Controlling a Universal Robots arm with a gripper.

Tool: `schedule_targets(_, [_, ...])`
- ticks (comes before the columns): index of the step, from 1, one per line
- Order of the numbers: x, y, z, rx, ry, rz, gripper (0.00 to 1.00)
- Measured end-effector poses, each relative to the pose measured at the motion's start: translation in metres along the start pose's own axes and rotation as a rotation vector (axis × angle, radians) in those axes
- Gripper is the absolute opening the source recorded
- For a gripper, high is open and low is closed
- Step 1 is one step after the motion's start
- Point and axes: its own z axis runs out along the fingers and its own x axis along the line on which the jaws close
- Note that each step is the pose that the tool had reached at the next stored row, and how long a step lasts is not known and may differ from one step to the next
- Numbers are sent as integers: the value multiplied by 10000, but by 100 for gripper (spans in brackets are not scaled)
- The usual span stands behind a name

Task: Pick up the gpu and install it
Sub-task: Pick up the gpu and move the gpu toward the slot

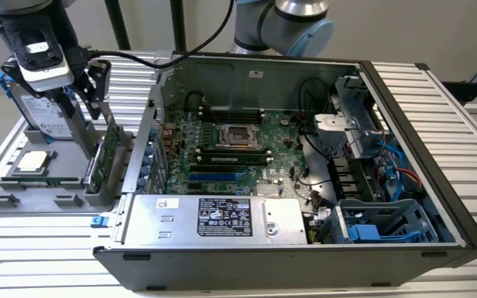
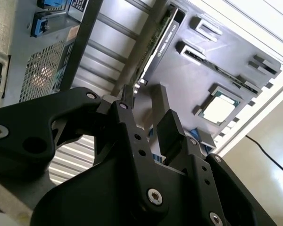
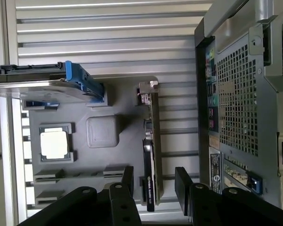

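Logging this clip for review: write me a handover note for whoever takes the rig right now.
Gripper: open, one finger on each side of the gpu, not closed on it.
Gpu: standing on edge in its slot of the grey tray, beside the open computer case.
Done: gripper lined up over the card.
Left: the grasp, the lift and the install in the case.
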Motion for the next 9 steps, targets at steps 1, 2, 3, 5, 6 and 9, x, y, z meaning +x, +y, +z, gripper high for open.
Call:
schedule_targets(1, [0, 0, 8, 1, 1, 1, 100])
schedule_targets(2, [1, -1, 17, 0, 0, 1, 100])
schedule_targets(3, [1, -1, 26, 0, 0, 1, 100])
schedule_targets(5, [2, -3, 42, 0, 0, 3, 100])
schedule_targets(6, [2, -5, 49, 0, 0, 3, 100])
schedule_targets(9, [1, -11, 72, 0, 0, 1, 100])
